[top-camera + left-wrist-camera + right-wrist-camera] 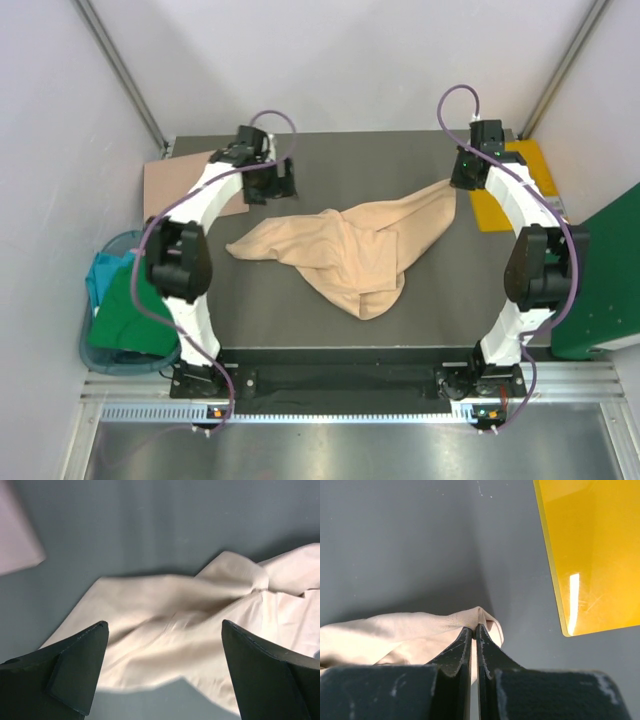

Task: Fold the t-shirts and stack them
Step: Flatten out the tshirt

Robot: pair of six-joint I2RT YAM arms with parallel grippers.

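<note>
The beige t-shirt (345,245) lies crumpled across the middle of the dark table, stretched up toward the back right. My right gripper (458,180) is shut on a corner of the beige t-shirt (420,635), pinching the cloth between its fingertips (481,632). My left gripper (272,185) is open and empty at the back left, above the shirt's left part (175,630); its fingers (80,670) stand wide apart. A green t-shirt (130,315) and a teal one (105,272) lie in a bin at the left.
A yellow board (510,190) lies at the table's back right, also in the right wrist view (592,550). A tan board (185,185) lies at the back left. A round bin (100,345) stands left of the table. A green panel (610,280) stands at the right.
</note>
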